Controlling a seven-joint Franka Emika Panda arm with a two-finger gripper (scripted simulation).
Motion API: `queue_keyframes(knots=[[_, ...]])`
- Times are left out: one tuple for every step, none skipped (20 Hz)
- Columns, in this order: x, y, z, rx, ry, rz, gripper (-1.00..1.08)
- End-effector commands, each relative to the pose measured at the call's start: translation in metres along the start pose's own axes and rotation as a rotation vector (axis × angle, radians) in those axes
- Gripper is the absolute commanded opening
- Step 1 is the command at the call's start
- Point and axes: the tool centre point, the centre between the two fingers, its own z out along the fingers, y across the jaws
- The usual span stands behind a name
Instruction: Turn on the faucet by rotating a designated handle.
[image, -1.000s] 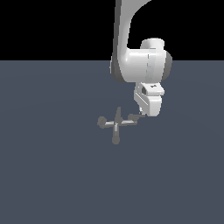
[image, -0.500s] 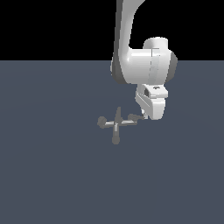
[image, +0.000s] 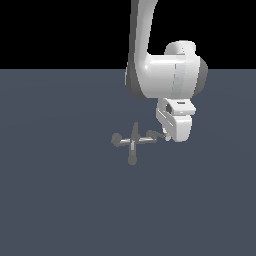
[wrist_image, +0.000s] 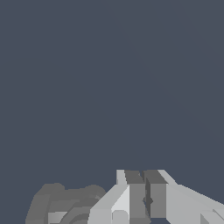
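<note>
The small grey cross-shaped faucet (image: 132, 143) stands on the dark floor with a thin upright post in its middle. Its handle (image: 151, 135) is the stubby arm pointing toward the exterior view's right. My gripper (image: 166, 136) hangs low at that arm's tip, touching or almost touching it; contact is too small to make out. In the wrist view the two fingers (wrist_image: 131, 197) sit close together with only a sliver between them, so the gripper (wrist_image: 144, 200) is shut on nothing. A grey rounded part of the faucet (wrist_image: 65, 205) lies beside the fingers.
A flat dark grey floor (image: 60, 200) stretches all around the faucet. The white arm (image: 165, 75) rises above the gripper at the exterior view's right of the faucet.
The gripper has drifted slightly lower and toward the exterior view's right. The faucet's handle shows a slight turn.
</note>
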Motion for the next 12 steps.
queue_keyframes(knots=[[-0.022, 0.004, 0.0, -0.005, -0.01, -0.024, -1.0], [-0.022, 0.004, 0.0, -0.005, -0.01, -0.024, -1.0], [-0.005, 0.004, 0.0, -0.002, -0.001, -0.001, -1.0], [-0.012, 0.004, 0.0, -0.003, -0.002, -0.004, -1.0], [-0.019, 0.004, 0.0, -0.003, -0.004, -0.007, -1.0], [-0.026, 0.003, 0.0, -0.004, -0.005, -0.01, -1.0], [-0.033, 0.003, 0.0, -0.004, -0.006, -0.013, -1.0], [-0.04, 0.003, 0.0, -0.005, -0.007, -0.016, -1.0], [-0.047, 0.002, 0.0, -0.005, -0.008, -0.019, -1.0], [-0.054, 0.002, 0.0, -0.006, -0.009, -0.022, -1.0], [-0.06, 0.002, -0.001, -0.006, -0.01, -0.024, -1.0], [-0.06, 0.002, -0.001, -0.006, -0.01, -0.024, -1.0]])
